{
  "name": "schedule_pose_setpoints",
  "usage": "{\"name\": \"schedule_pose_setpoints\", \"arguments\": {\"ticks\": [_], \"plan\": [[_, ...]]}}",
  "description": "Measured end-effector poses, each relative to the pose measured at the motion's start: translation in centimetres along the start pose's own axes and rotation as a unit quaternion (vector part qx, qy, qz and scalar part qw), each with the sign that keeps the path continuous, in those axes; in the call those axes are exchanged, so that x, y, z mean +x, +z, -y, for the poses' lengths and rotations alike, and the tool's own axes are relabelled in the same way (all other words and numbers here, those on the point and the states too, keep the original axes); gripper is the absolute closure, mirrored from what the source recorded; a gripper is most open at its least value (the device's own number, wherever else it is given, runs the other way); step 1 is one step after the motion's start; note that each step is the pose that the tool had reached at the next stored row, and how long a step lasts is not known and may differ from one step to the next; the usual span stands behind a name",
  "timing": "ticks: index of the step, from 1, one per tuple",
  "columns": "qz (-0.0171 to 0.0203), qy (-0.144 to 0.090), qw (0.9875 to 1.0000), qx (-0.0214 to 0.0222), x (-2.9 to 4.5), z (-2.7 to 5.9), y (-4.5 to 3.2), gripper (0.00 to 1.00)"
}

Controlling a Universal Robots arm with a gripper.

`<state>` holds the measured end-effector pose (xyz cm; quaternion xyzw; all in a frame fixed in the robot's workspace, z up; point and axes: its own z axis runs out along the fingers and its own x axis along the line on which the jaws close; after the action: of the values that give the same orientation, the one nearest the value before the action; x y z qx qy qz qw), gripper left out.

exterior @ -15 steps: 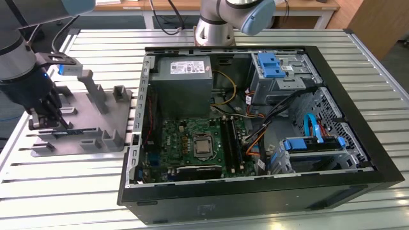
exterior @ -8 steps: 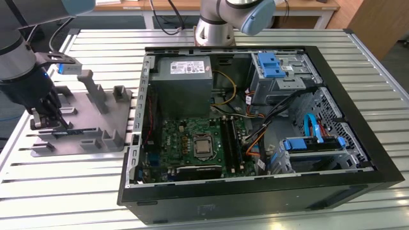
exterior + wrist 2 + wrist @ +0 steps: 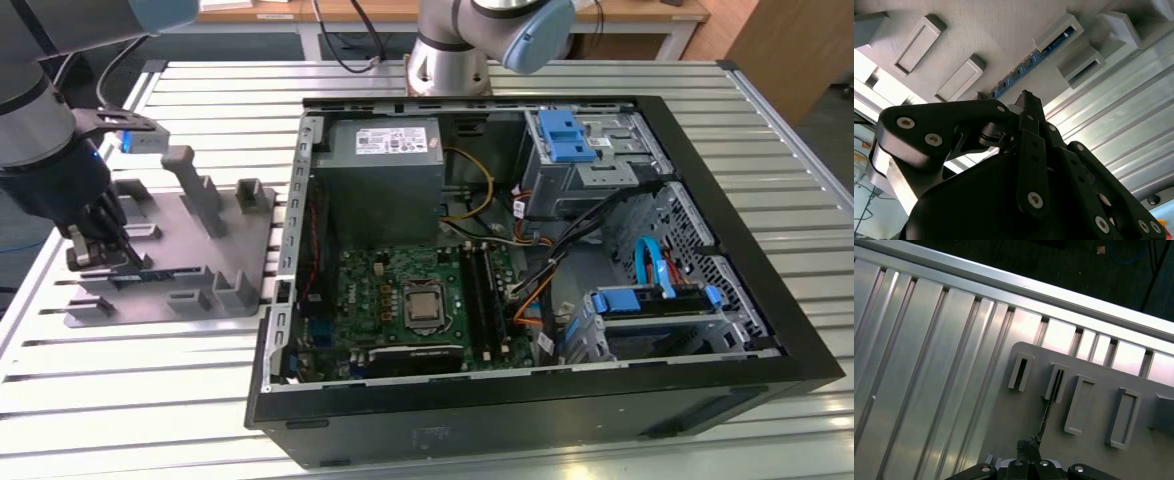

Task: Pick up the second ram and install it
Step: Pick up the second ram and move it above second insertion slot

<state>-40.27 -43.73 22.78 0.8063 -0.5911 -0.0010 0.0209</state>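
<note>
The second ram (image 3: 1034, 61) is a thin blue-green strip standing on edge between the posts of a grey holder tray (image 3: 999, 30). In the first wrist view the ram (image 3: 1050, 405) shows edge-on as a thin dark line running from a tray slot toward my gripper (image 3: 1029, 443). In the second wrist view my gripper (image 3: 1026, 96) has its tip close beside the strip, and no contact is visible. In the exterior view my gripper (image 3: 96, 255) is low over the tray (image 3: 200, 275), at that view's left.
An open black computer case (image 3: 534, 410) lies to the exterior view's right of the tray, with the green motherboard and its long black slots (image 3: 481, 295) inside. A second arm's base (image 3: 447, 60) stands behind the case. Everything rests on a ribbed metal table (image 3: 134, 400).
</note>
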Motion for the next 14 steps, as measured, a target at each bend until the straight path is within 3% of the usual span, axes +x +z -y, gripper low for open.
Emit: {"name": "schedule_pose_setpoints", "arguments": {"ticks": [14], "plan": [[-0.0015, -0.043, 0.9991, 0.001, 0.0, 0.0, 0.0, 0.9]]}}
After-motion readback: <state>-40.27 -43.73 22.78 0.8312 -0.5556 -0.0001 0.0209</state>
